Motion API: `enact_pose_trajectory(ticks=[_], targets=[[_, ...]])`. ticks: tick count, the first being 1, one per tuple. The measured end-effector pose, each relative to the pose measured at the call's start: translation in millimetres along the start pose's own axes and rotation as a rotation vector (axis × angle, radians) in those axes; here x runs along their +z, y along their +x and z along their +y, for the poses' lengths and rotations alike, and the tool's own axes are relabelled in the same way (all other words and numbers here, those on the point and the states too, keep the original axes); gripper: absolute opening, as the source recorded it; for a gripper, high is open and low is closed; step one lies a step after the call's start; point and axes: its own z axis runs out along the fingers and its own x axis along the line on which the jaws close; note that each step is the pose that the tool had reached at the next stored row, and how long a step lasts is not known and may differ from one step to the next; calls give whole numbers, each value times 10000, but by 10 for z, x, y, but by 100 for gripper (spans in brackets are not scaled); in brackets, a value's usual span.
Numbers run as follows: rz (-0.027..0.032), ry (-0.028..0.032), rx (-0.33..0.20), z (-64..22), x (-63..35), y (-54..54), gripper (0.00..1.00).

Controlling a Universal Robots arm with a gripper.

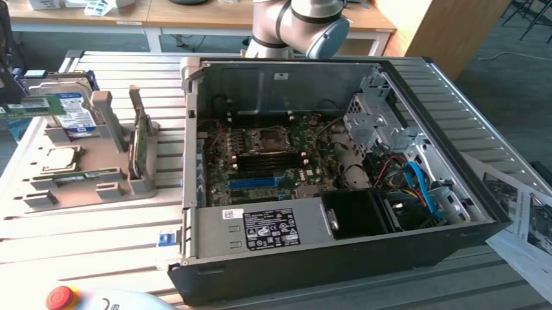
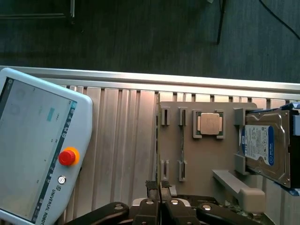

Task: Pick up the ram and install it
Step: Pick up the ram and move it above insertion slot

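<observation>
Exterior view is giving me the whole bench. An open computer case (image 1: 345,161) is lying on its side on the slatted metal table (image 1: 103,239), with its motherboard (image 1: 267,155) facing up and a long blue slot (image 1: 258,183) showing across it. The robot arm (image 1: 302,22) is hanging above the far wall of the case.

Toward the exterior view's left, a grey parts tray (image 1: 52,194) is sitting on the table beside the case. Another ram (image 1: 90,175) stick is resting on that tray, standing on its thin edge between small grey holders. It is in the part of the tray nearest the teach pendant (image 1: 95,298). A processor chip (image 1: 59,158) is lying flat just beyond it, and a hard drive (image 1: 74,106) is sitting at the tray's far end. A taller green card (image 1: 138,139) is standing upright along the side of the tray nearest the case.

Through the wrist camera I am looking down on the same tray (image 2: 225,154). The other ram (image 2: 182,143) stick is showing edge-on as a thin line bridging two holders. The processor chip (image 2: 209,124) is lying next to it, with the hard drive (image 2: 265,145) past that.

The gripper (image 2: 161,206) is hovering high over the tray, holding the ram. Its black fingers (image 2: 147,213) are drawn almost together, with the ram sitting between them. The teach pendant (image 2: 37,150), with its red button (image 2: 67,157), is lying on the table beside the tray.
</observation>
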Motion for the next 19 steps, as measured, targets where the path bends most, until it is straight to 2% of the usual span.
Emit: enact_pose_trajectory(ticks=[4, 12, 19], targets=[[57, -3, 2, 4, -85, 5, 12], [61, 12, 3, 3, -89, 5, 12], [22, 171, 11, 4, -90, 6, 12]])
